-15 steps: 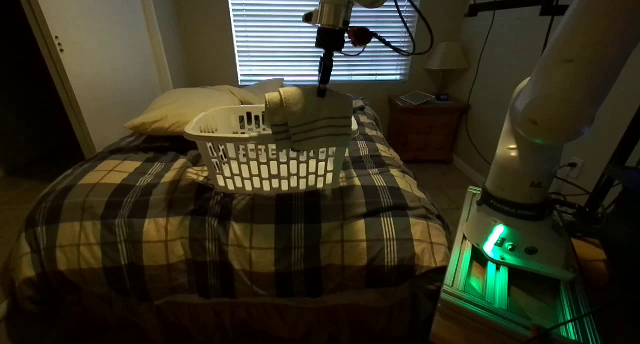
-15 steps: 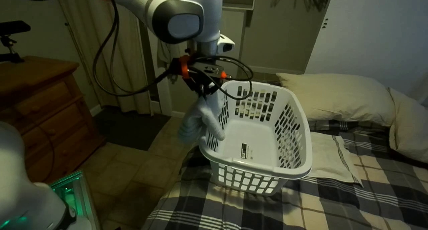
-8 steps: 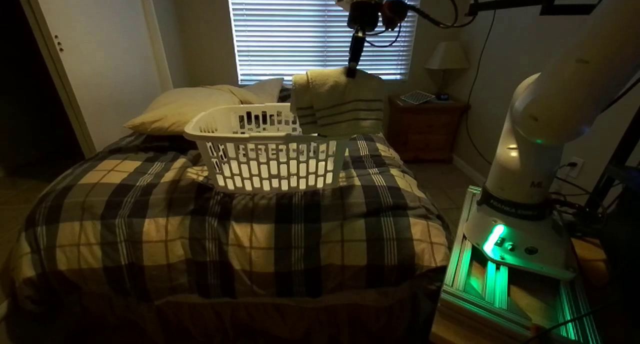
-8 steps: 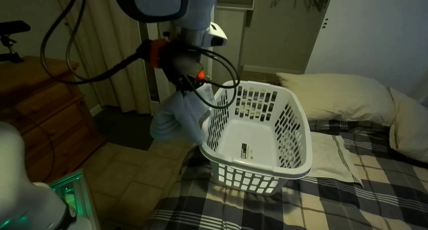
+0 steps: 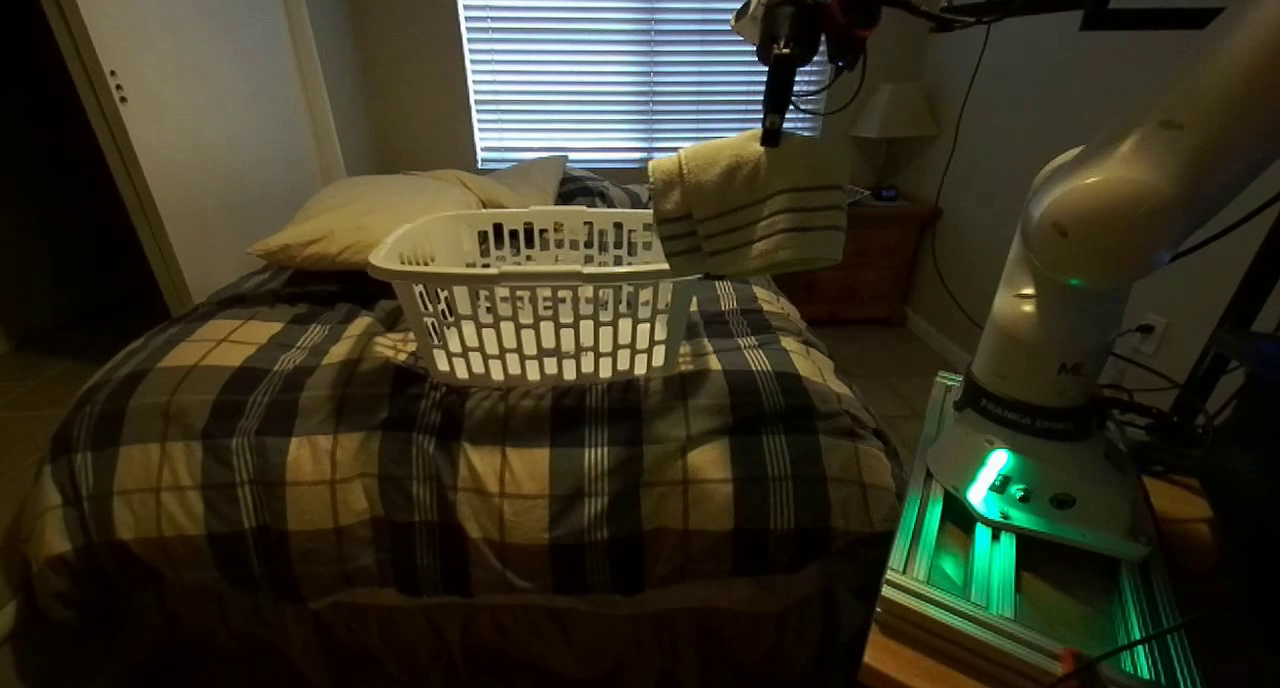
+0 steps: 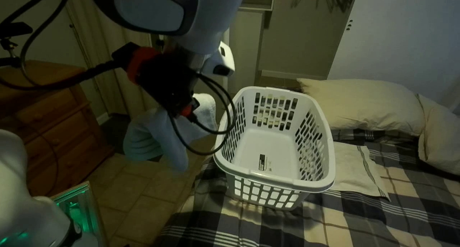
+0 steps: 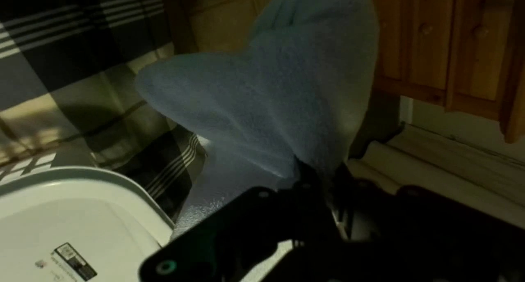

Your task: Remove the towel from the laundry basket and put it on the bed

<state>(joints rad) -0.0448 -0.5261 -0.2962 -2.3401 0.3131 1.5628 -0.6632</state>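
My gripper (image 7: 321, 169) is shut on the towel (image 7: 287, 81), a pale cloth with dark stripes, and holds it up in the air. In both exterior views the towel (image 5: 755, 208) (image 6: 154, 134) hangs folded from the gripper (image 5: 772, 138), beside the basket's end nearest the robot base. The fingertips are hidden in an exterior view (image 6: 179, 107). The white laundry basket (image 5: 545, 333) (image 6: 280, 180) stands upright on the bed (image 5: 560, 478) (image 6: 363, 225), its inside bare except for a label. Its rim (image 7: 82, 185) shows at lower left in the wrist view.
Pale pillows (image 5: 370, 213) (image 6: 370, 99) lie at the bed's head. A white cloth with a dark stripe (image 6: 354, 169) lies flat on the bed beside the basket. A wooden nightstand (image 5: 880, 268) with a lamp (image 5: 895, 118) and a dresser (image 6: 57, 117) stand off the bed.
My gripper has carried the towel up off the basket's end and sideways away from it, toward the robot base's side. The basket has not moved.
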